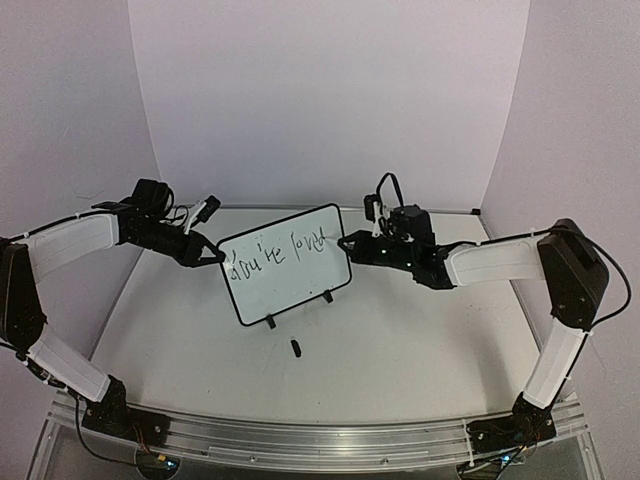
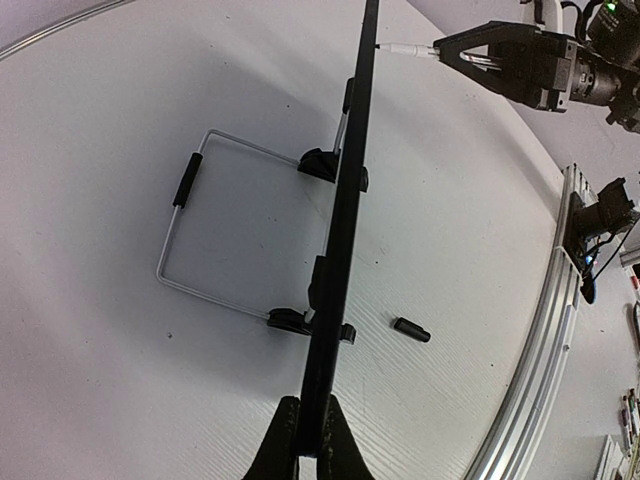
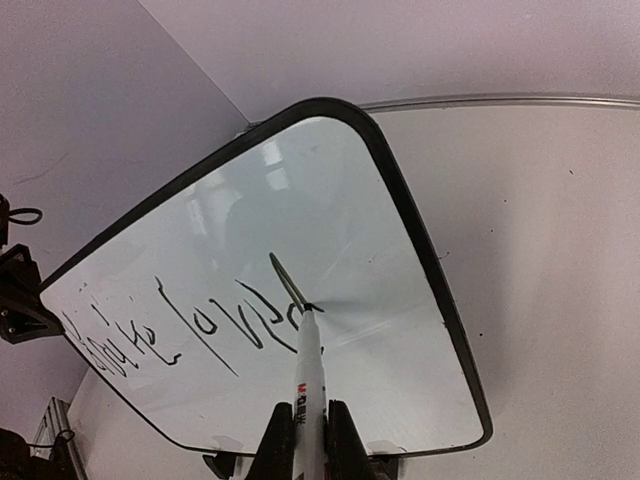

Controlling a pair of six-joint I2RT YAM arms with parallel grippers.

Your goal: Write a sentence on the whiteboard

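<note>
The whiteboard (image 1: 290, 287) stands upright on its two black feet at mid-table, tilted toward the camera. My left gripper (image 1: 212, 256) is shut on its left edge; in the left wrist view the board (image 2: 345, 200) runs edge-on between the fingertips (image 2: 290, 440). My right gripper (image 3: 308, 425) is shut on a white marker (image 3: 309, 365), whose tip touches the board face (image 3: 330, 190) at the end of the writing. The sentence (image 3: 190, 330) is one line of dark script reading roughly "You're loved" (image 1: 277, 247).
A small black marker cap (image 1: 296, 347) lies on the table in front of the board, also seen as the cap (image 2: 411, 329). A wire stand (image 2: 190, 230) props the board from behind. Purple walls close the back and sides; an aluminium rail (image 1: 300, 437) runs along the near edge.
</note>
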